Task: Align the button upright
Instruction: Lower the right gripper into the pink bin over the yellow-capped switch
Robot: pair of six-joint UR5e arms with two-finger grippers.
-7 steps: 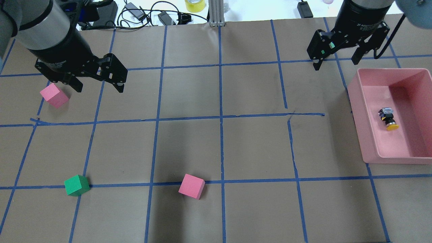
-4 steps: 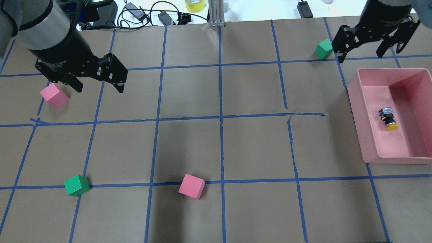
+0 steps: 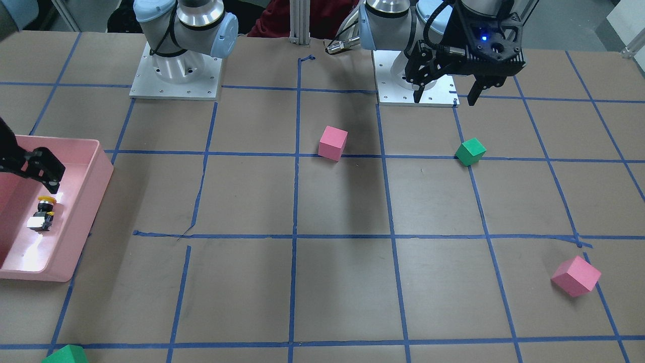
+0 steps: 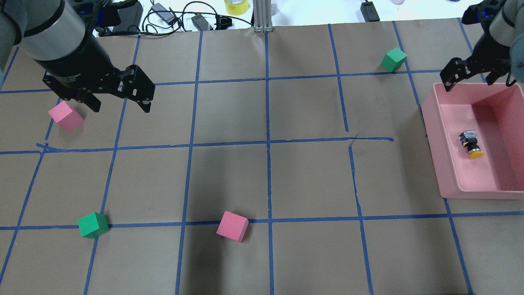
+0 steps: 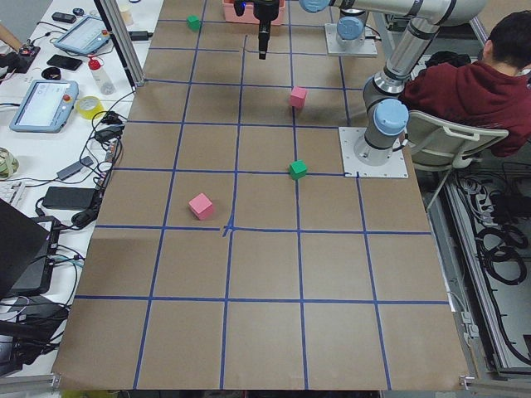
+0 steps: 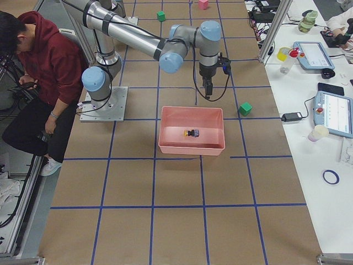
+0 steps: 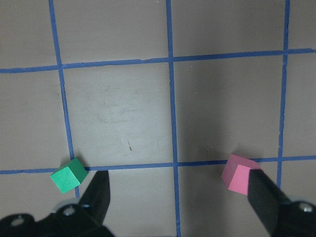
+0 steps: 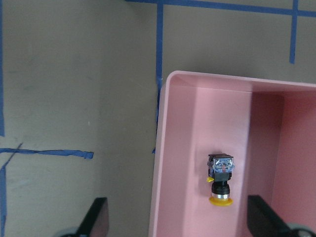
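Note:
The button lies on its side on the floor of the pink bin, with its yellow cap towards the robot. It also shows in the front view and the right wrist view. My right gripper is open and empty and hovers above the bin's far rim. In the right wrist view the right gripper has the button ahead of it, between the finger lines and nearer the right finger. My left gripper is open and empty at the far left, beside a pink cube.
A green cube sits beyond the bin's far left corner. Another green cube and a second pink cube lie near the table's front. Cables and a tape roll lie past the far edge.
My right gripper has moved right, off the green cube it was covering, to above the bin's far rim. The left arm, button and cubes have not moved.

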